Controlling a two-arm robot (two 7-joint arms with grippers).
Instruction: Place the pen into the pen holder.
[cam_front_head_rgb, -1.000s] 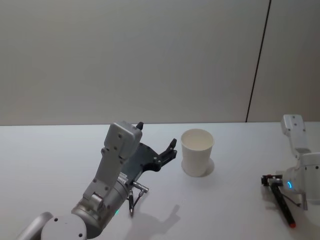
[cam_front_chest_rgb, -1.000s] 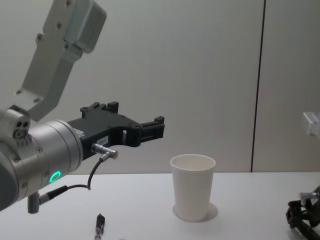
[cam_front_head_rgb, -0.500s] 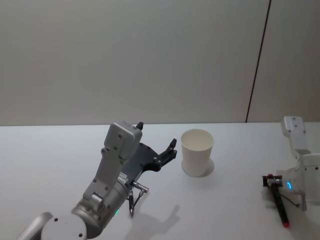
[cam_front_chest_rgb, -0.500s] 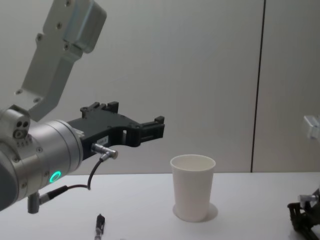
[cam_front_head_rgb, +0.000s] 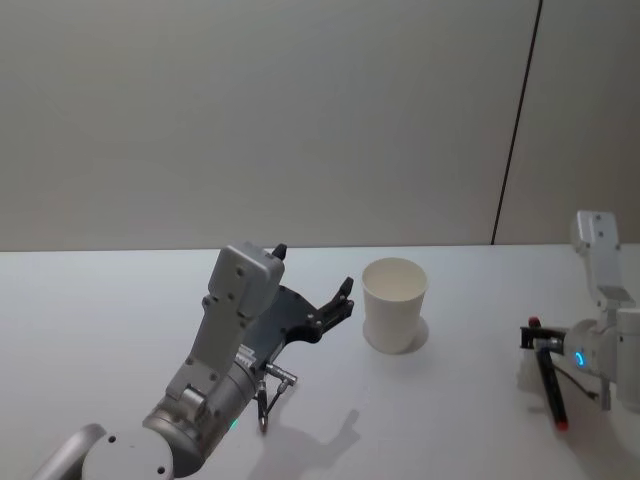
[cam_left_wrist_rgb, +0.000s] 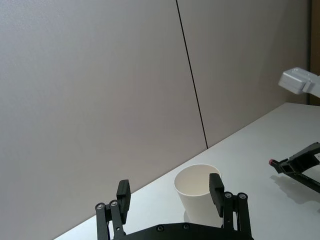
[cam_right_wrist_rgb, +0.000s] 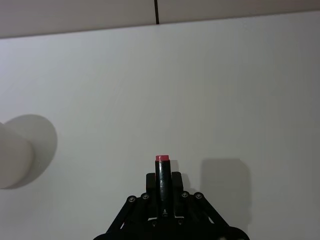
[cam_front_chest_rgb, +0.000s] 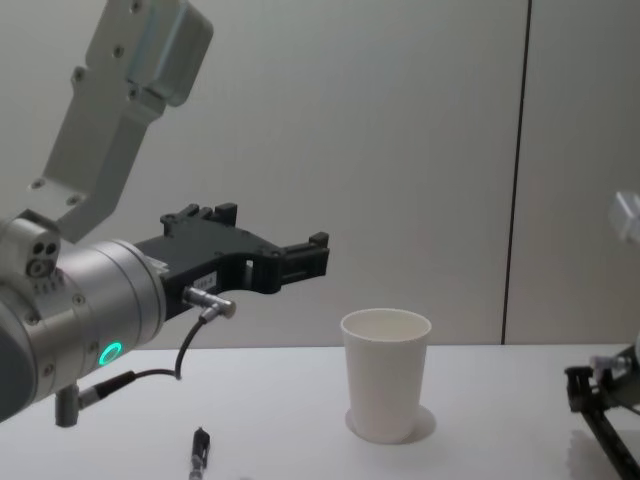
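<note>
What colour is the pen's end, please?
Red, on a black pen; best seen in the right wrist view.

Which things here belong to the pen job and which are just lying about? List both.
Job: pen, gripped in the right claw; pen holder, upright on the table.
Lying about: left claw, open, hovering idle near the pen holder; small dark item on the table, unidentifiable.

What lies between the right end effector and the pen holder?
Nothing: in the head view, bare table separates the right end effector, gripping the pen, from the pen holder.
</note>
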